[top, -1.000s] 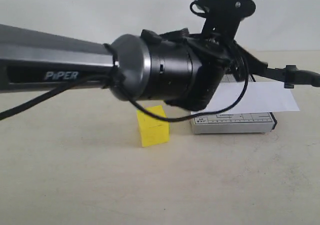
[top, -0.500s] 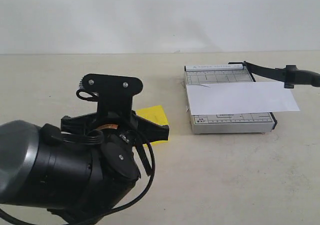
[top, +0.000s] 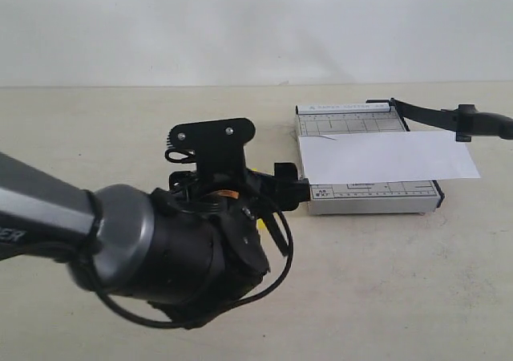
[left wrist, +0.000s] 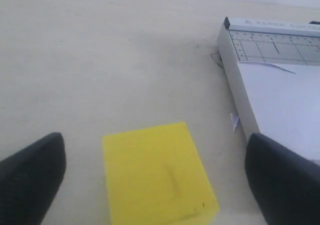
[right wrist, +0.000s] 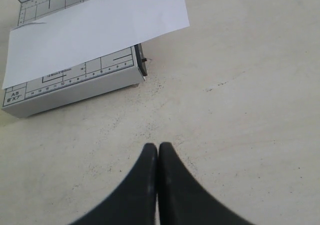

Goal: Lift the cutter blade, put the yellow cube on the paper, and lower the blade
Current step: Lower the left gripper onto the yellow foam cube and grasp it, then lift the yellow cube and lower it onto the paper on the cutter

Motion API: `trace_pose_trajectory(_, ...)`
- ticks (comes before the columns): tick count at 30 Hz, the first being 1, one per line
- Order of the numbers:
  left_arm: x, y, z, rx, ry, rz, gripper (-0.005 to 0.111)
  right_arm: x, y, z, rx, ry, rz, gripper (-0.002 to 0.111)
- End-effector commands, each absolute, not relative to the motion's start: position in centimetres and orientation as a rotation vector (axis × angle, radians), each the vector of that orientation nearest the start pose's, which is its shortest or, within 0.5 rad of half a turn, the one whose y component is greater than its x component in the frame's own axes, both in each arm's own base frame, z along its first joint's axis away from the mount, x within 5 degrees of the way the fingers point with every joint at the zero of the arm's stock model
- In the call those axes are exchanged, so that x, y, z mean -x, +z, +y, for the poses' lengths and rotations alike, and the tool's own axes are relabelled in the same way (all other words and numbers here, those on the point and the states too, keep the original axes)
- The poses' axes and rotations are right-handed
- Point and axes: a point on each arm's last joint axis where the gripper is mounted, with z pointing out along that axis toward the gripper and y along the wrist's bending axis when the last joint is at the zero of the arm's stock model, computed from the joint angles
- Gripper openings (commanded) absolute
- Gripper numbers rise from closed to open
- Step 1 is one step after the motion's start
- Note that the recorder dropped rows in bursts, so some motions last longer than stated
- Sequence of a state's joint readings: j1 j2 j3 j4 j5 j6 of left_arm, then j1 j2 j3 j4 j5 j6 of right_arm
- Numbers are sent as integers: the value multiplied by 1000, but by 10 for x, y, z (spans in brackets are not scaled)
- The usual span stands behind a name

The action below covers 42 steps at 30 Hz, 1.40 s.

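- Comparing views, we see the yellow cube (left wrist: 157, 172) only from the left wrist; in the exterior view the left arm (top: 152, 249) fills the foreground and covers it.
- The exterior view alone shows us how the cutter blade (top: 437, 116) stands: lifted clear of the grey base (top: 369, 196), its handle at about 2 o'clock from the base; the paper (top: 385, 156) lies across the base and overhangs it toward 3 o'clock.
- We find the left gripper (left wrist: 152, 150) with jaws wide apart; the cube rests on the table (left wrist: 100, 60) between its fingers, touching neither.
- We find the right gripper (right wrist: 158, 152) with jaws pressed together, nothing between them; it hangs over the table near a corner of the base.
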<state>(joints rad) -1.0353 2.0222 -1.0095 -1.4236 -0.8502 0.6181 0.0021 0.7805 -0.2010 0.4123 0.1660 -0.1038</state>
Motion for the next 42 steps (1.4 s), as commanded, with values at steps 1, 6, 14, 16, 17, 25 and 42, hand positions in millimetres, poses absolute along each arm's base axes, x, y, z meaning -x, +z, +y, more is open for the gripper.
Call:
trace_pose_trajectory(1,-264,120,-289,87,-5,2068,82,-131,196,6,-295,238,2199,0)
trace_pose_trajectory(6,-272,104,-294,91,31,2103,82,-131,196,6,-294,238,2201,0)
trace_pose_trajectory(14,-288,100,-297,6,54,2124,82,-131,196,6,-294,238,2201,0)
trace_pose_trajectory(16,-291,101,-298,-11,42,2145,82,-131,196,6,-294,238,2201,0)
trace_pose_trajectory(17,-292,101,-300,-22,28,2154,82,-131,196,6,-294,238,2201,0)
trace_pose_trajectory(25,-302,101,-295,2,30,2165,67,-131,196,6,-294,238,2201,0)
trace_pose_trajectory(42,-325,144,-287,-383,123,2094,5,-131,196,6,-296,237,2199,0)
